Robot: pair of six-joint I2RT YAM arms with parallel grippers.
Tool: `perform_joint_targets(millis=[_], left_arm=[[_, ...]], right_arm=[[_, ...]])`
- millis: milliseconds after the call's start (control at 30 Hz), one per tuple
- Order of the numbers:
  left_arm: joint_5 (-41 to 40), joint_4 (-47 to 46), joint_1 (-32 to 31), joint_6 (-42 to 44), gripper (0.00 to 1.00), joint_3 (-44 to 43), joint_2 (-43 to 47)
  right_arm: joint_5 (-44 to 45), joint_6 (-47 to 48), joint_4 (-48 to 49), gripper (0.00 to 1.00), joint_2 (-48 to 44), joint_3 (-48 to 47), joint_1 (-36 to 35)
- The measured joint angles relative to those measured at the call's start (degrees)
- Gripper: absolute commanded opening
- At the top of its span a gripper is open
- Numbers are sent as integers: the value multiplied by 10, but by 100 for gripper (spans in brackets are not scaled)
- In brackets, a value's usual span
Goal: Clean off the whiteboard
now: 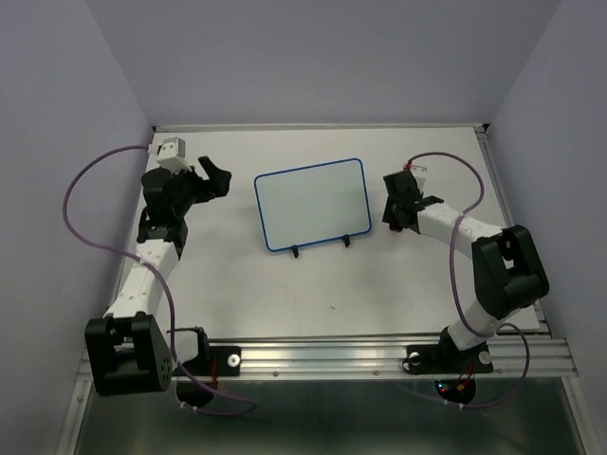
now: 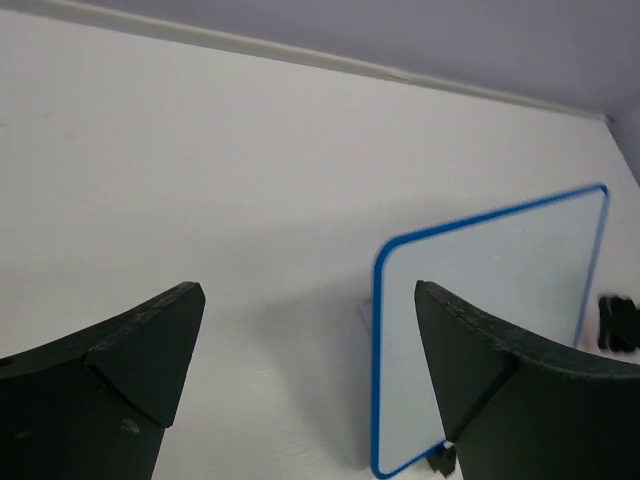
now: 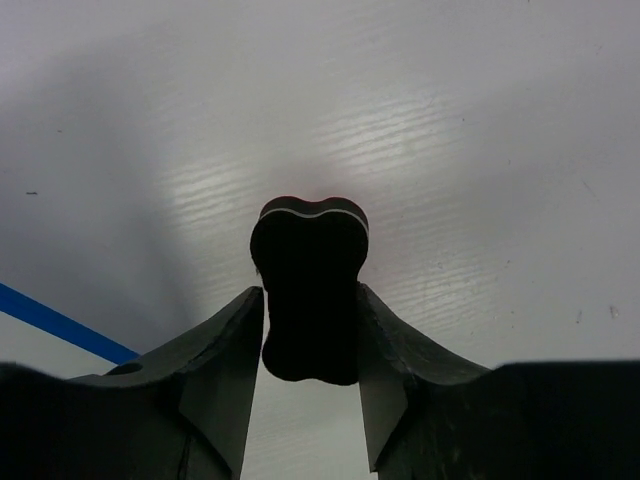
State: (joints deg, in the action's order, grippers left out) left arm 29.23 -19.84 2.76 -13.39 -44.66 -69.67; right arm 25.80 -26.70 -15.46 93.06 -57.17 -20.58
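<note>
The whiteboard (image 1: 311,204), white with a thin blue frame and two small black feet (image 1: 296,252), stands in the middle of the table; its face looks blank. My left gripper (image 1: 207,182) is open and empty to the left of it. In the left wrist view the board (image 2: 500,270) shows beyond the wide-apart gripper (image 2: 308,300). My right gripper (image 1: 396,204) is just right of the board and opening around a black eraser (image 3: 310,290) with a red top. The board's blue edge (image 3: 60,325) shows at the lower left of the right wrist view.
The white tabletop (image 1: 237,294) is bordered by purple walls on the left, back and right. An aluminium rail (image 1: 379,355) runs along the near edge with both arm bases on it. Purple cables loop beside each arm (image 1: 81,190).
</note>
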Motion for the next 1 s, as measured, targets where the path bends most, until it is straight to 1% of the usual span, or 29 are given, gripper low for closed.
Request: perform_joint_targets(millis=[133,200,300,333,433,567,700,767,867,1000], left_arm=[[-207,80,1,-66,99,3,63],[-274,109,2,-94,99,13,99],[-343,141,2,-129,99,20,152],[-357,146,2,-136,99,20,162],[-400,183,2,-156,99,14,177],[-435,240,-1,-173,99,2,177],[-451,271,-2,-181,99,-9,178],[-456,278,-2,-182,99,-13,178],[-460,284,-4,-184,99,-16,178],[-460,291,-5,-185,99,-16,178]], right_arm=[[-17,-12,-11,71,8,0,0],[-24,-17,-16,80,12,0,0],[-27,-21,-24,91,11,0,0],[-27,-21,-25,100,11,0,0],[-26,-23,-38,100,-2,0,0],[-21,-23,-56,100,-80,0,0],[-14,-24,-64,100,-153,-4,0],[-12,-26,-64,100,-171,-4,0],[-11,-29,-66,100,-166,-4,0],[-19,-31,-66,100,-99,-3,3]])
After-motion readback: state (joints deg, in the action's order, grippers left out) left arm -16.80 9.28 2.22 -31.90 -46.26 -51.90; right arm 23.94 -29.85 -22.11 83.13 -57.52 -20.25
